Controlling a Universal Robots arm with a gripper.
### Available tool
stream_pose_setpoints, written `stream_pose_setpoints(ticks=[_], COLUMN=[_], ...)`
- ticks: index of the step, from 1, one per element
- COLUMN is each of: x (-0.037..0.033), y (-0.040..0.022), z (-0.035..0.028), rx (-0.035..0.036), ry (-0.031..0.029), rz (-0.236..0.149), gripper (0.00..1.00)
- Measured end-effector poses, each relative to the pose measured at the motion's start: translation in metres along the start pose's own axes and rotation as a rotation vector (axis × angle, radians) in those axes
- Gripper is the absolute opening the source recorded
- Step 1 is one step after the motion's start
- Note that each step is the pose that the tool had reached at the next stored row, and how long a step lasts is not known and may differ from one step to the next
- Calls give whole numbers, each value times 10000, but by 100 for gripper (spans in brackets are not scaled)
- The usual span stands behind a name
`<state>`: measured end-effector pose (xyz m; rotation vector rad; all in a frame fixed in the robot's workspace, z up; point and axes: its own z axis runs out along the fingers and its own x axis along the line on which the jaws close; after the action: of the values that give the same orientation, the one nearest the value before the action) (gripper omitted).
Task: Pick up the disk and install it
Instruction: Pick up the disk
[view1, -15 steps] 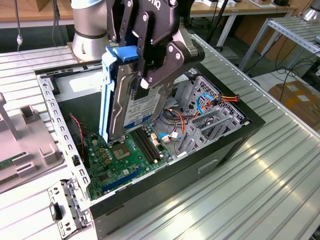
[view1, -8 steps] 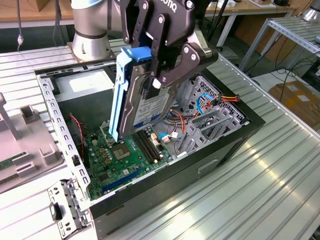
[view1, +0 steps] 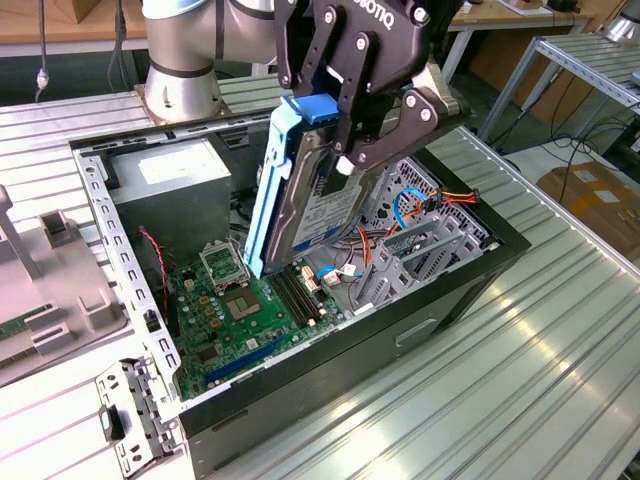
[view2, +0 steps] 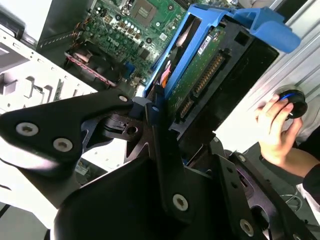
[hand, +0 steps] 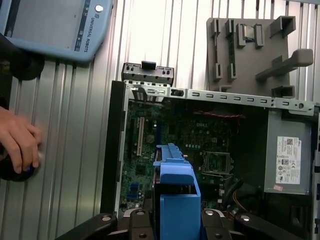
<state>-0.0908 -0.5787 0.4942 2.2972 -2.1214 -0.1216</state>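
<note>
Ribbed metal table (view1: 560, 380), open case (view1: 400, 340) holding motherboard (view1: 235, 310), gripper (view1: 335, 135) clamping tilted disk (view1: 320, 215)

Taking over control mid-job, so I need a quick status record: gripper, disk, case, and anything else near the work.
gripper: shut on the disk, above the open case
disk: held on edge, tilted, lower end over the motherboard; not yet installed
case: lying on its side, open on top
power supply: inside the case, to the exterior view's left of the disk
hand: a person's, resting on a black knob beside the case
pendant: lying near the hand
</note>
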Motion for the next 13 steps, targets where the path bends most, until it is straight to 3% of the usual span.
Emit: stream_pose_setpoints(ticks=[13], x=[72], y=[-295], z=[-8], rx=[-14], ry=[-2], rz=[1], gripper=[36])
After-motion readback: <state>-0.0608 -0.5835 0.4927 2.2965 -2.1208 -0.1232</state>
